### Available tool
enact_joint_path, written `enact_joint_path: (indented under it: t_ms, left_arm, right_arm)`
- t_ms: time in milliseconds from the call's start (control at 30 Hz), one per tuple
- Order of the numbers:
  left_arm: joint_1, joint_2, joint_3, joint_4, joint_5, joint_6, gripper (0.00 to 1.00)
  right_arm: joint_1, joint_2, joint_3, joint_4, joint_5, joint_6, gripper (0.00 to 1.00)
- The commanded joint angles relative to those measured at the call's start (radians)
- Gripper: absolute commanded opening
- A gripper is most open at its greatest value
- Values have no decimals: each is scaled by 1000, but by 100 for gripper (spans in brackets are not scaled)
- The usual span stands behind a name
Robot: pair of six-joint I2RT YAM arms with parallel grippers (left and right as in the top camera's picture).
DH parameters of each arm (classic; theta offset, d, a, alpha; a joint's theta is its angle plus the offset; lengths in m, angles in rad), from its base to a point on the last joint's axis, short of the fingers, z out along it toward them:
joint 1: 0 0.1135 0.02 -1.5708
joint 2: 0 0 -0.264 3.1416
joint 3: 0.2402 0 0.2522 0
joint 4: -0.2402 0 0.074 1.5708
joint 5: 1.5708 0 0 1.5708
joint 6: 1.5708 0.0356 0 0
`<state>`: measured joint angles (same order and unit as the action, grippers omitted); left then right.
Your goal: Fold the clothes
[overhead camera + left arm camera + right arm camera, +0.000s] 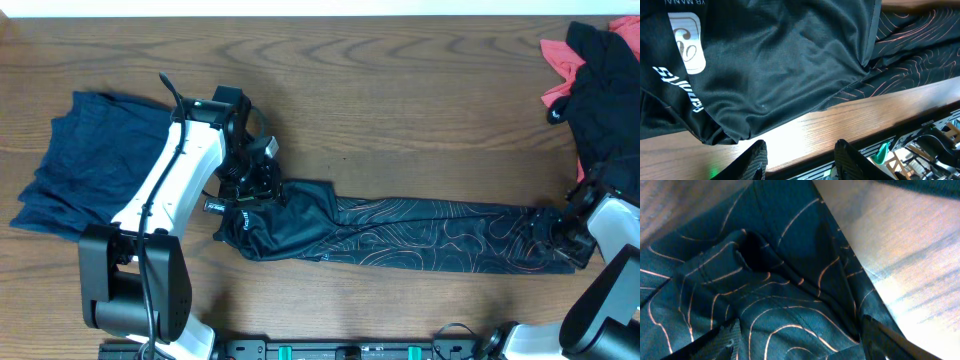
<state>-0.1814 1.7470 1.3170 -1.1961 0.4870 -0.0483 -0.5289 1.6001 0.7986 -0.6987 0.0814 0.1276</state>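
Note:
The black jersey [420,235] with grey contour lines lies as a long strip across the table's front, its left end bunched [285,225]. My left gripper [262,188] hovers at that bunched end. In the left wrist view it [802,160] is open and empty over bare wood, with the jersey [775,70] and its white logo just beyond the fingertips. My right gripper [553,228] is at the strip's right end. In the right wrist view it [805,342] is open, with the jersey's cloth [790,305] lying between the fingers.
A navy-blue garment [90,160] lies folded at the left, behind my left arm. A black and coral-pink garment [600,75] is heaped at the back right corner. The table's front edge [880,107] runs close by the jersey.

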Motion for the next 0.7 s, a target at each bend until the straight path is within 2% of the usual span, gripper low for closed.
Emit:
enact_joint_path:
  t_ms: [0,200,467,600,667]
  left_arm:
    - [-3,4,-1,-3,-8,9,46]
    - [-3,4,-1,-3,-8,9,46]
    - [-16,4,-1,39,26,6,46]
    - [-64,7,-1,143,25,6,61]
    - [-98,18,-1,202,25,3,64]
  right_arm:
    - [-12,6,-41,56,-18,-40,76]
    - [-13,6,-79,109,1,-40,73]
    - [-13,6,-59,106,-7,-39,75]
    - [-13,6,-55,103,-13,-39,76]
    - [-13,6,-55,103,-24,-39,75]
